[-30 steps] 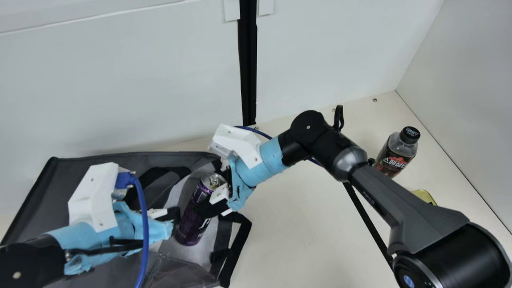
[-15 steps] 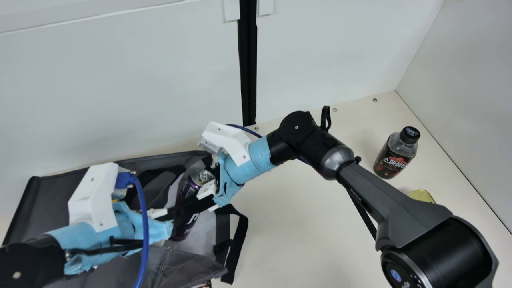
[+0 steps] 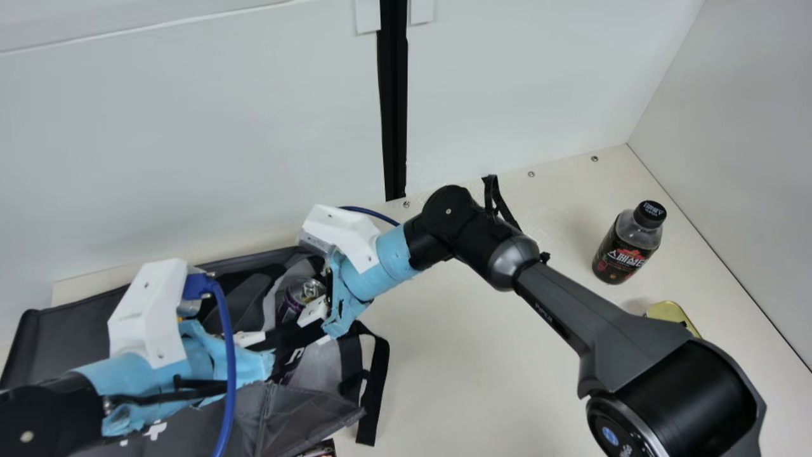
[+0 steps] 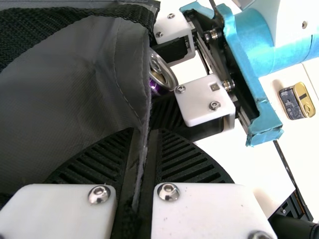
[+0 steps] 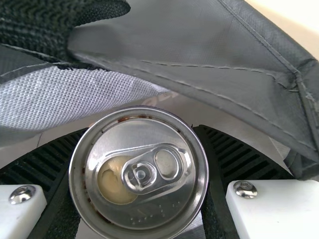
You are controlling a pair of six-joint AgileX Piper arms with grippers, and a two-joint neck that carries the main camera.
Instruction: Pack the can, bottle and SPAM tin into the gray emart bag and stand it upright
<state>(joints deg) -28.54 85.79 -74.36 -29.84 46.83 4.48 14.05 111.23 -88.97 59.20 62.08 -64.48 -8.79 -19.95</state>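
My left gripper (image 3: 274, 341) pinches the gray bag's rim; in the left wrist view fabric runs between the ribbed fingers of the left gripper (image 4: 145, 144). My right gripper (image 3: 303, 327) holds the purple can (image 3: 293, 303) at the bag's opening, its lower part hidden. In the right wrist view the can's top (image 5: 139, 172) sits between the fingers of the right gripper (image 5: 140, 149), with bag cloth around it. The gray bag (image 3: 70, 324) lies at the left. Farther right the dark bottle (image 3: 627, 246) stands upright, and the SPAM tin (image 3: 671, 311) is partly behind my right arm.
A black bag strap (image 3: 375, 393) trails onto the cream table (image 3: 463, 355). Part of a printed item (image 3: 322, 448) pokes out beneath the bag at the bottom edge. White walls rise behind and at the right. My right forearm spans the table's middle.
My right arm has moved left with the can, which now shows less above the bag's cloth. The bag's far edge has shifted left and sunk. My left arm has stayed still.
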